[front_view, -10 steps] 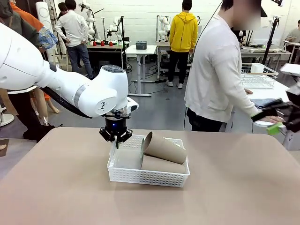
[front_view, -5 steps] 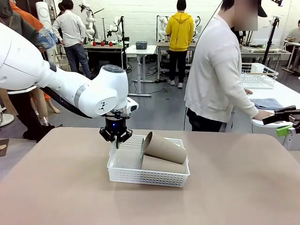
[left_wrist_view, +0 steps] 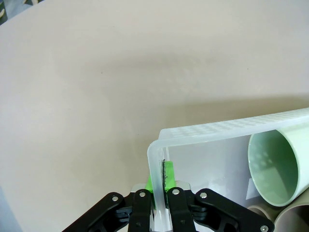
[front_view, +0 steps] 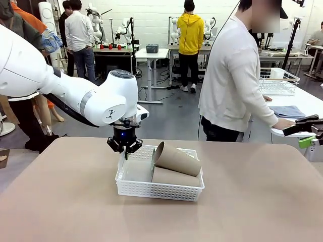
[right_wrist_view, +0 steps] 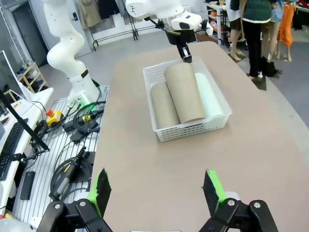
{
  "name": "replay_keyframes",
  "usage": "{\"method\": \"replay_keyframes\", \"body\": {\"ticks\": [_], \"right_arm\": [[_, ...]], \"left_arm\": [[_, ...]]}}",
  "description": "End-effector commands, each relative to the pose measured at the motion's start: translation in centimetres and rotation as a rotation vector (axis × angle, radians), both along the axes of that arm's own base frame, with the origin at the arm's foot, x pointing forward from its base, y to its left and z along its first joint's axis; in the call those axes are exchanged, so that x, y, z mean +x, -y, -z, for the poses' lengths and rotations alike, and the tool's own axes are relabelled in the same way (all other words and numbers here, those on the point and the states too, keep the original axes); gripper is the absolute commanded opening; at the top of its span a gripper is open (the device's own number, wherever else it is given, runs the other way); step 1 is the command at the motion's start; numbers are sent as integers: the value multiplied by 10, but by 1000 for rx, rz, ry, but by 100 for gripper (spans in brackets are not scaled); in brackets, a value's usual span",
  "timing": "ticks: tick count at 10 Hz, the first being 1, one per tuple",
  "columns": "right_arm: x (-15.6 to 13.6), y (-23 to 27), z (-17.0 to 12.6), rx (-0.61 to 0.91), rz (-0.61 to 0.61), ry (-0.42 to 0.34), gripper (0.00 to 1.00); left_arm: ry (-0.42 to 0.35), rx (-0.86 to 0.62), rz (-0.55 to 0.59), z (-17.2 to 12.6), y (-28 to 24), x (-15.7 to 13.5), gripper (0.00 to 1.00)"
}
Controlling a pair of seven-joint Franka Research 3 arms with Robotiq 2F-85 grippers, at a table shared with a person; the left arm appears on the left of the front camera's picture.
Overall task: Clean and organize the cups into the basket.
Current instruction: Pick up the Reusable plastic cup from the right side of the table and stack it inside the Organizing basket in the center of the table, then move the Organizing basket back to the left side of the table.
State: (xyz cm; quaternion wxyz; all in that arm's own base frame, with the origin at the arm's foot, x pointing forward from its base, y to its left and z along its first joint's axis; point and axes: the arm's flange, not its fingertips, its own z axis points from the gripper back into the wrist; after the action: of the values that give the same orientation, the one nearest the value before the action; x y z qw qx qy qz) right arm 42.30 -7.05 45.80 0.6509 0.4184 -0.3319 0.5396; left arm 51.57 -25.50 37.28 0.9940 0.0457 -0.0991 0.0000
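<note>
The white lattice basket (front_view: 151, 191) sits mid-table holding three cups on their sides. Two tan cups (front_view: 176, 159) lie stacked in the front view. In the right wrist view a tan cup (right_wrist_view: 184, 92) rests on top of another tan cup (right_wrist_view: 164, 105) and the mint green cup (right_wrist_view: 209, 99). The mint cup's open mouth (left_wrist_view: 273, 166) faces my left gripper (left_wrist_view: 161, 180), which is shut on the basket's (left_wrist_view: 231, 128) left rim. That left gripper (front_view: 124, 149) stands over the basket's left end. My right gripper (front_view: 308, 132) is open at the far right, well away from the basket (right_wrist_view: 193, 131), its fingers (right_wrist_view: 102, 186) spread wide.
A person in a white top (front_view: 232, 75) stands at the far right, a hand on a side table with a blue cloth (front_view: 288, 111) and a white wire basket (front_view: 277, 81). The tan tabletop (front_view: 70, 201) spreads around the basket.
My right gripper has drawn back a little toward the right edge of the front view. The left gripper and the basket have not moved.
</note>
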Motion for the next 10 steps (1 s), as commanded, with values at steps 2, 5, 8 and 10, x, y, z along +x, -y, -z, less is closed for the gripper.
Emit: {"method": "replay_keyframes", "body": {"ticks": [2,5,8,10], "right_arm": [[-3,0,1,-4,-12,-4,100],[-3,0,1,-4,-12,-4,100],[-3,0,1,-4,-12,-4,100],[-3,0,1,-4,-12,-4,100]], "left_arm": [[2,-2,1,-2,1,0,0],[2,-2,1,-2,1,0,0],[2,-2,1,-2,1,0,0],[2,-2,1,-2,1,0,0]]}}
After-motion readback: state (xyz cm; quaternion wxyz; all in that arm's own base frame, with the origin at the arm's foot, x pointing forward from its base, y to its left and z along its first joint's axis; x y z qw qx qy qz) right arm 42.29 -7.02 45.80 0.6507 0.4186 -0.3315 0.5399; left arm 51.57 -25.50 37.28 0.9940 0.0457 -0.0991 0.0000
